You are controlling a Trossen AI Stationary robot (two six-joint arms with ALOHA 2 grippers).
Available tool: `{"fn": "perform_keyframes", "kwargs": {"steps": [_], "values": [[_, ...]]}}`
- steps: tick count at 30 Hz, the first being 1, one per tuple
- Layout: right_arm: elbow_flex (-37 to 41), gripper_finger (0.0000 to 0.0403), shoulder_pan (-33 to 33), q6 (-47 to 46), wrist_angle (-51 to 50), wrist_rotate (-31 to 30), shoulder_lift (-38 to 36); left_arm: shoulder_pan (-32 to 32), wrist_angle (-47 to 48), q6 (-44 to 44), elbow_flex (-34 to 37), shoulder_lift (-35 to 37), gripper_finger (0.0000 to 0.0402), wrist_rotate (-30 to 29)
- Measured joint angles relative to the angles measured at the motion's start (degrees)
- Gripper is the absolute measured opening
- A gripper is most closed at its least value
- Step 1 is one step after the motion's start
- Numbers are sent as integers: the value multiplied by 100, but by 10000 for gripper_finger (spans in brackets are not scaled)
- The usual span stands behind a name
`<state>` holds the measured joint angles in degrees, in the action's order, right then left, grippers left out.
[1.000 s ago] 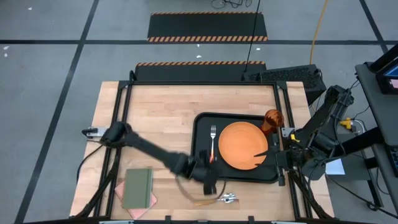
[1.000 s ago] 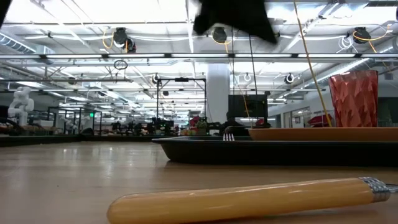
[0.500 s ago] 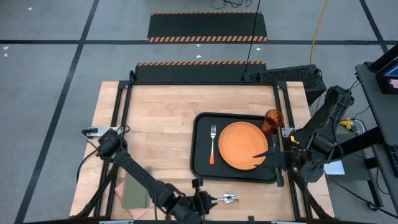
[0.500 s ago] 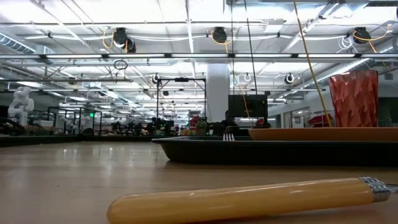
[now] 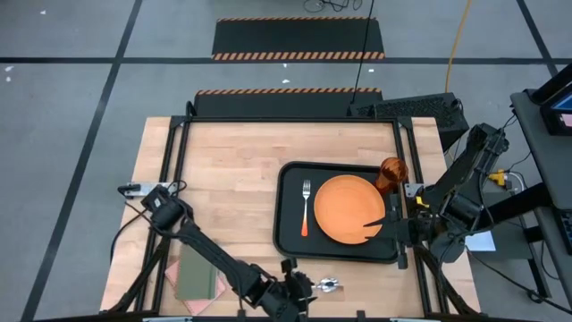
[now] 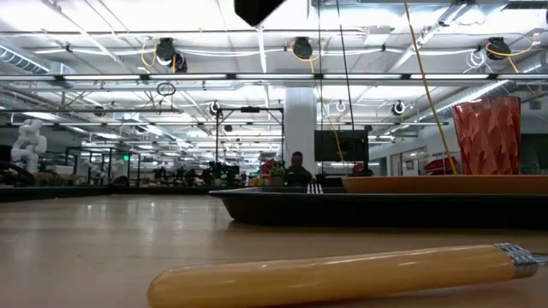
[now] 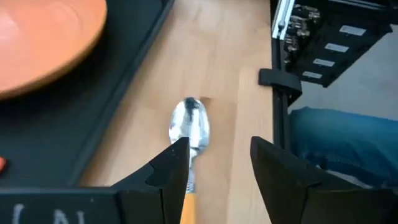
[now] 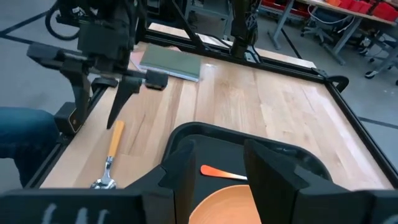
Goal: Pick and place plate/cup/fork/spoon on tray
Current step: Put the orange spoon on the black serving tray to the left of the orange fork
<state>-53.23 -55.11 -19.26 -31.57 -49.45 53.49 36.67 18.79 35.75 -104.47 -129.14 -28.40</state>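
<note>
The black tray (image 5: 288, 207) holds the orange plate (image 5: 349, 208), the fork (image 5: 306, 206) left of it, and the amber cup (image 5: 391, 173) in its far right corner. The spoon (image 5: 326, 285) lies flat on the wood by the table's near edge, its bowl (image 7: 189, 124) toward the right and its orange handle (image 6: 342, 274) toward the left. My left gripper (image 7: 217, 158) is open and raised above the spoon's handle, touching nothing. My right gripper (image 5: 386, 224) stands open over the plate's near right edge.
A green notebook (image 5: 198, 279) on pink cloth lies at the near left, partly under my left arm. A person's leg in blue jeans (image 7: 348, 143) shows just beyond the table's near edge. Bare wood stretches left of and behind the tray.
My left gripper has gone from the tray's near left corner toward the table's near edge and now stands over the spoon's handle. The spoon, fork, plate and cup have stayed where they were.
</note>
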Motion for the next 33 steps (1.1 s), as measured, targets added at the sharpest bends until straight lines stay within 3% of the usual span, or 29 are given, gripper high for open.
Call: {"fn": "perform_keyframes", "kwargs": {"steps": [17,23,28,33], "values": [[0,130,0,-56,-4,0,0,-26,0,-396,0,-494,176,30],[0,130,0,-104,0,2,0,-24,-325,-749,2,-792,217,4],[0,130,0,-99,-2,2,0,-74,-135,-416,0,-856,244,-83],[0,130,0,-95,-4,2,0,-192,102,-46,0,-850,233,211]]}}
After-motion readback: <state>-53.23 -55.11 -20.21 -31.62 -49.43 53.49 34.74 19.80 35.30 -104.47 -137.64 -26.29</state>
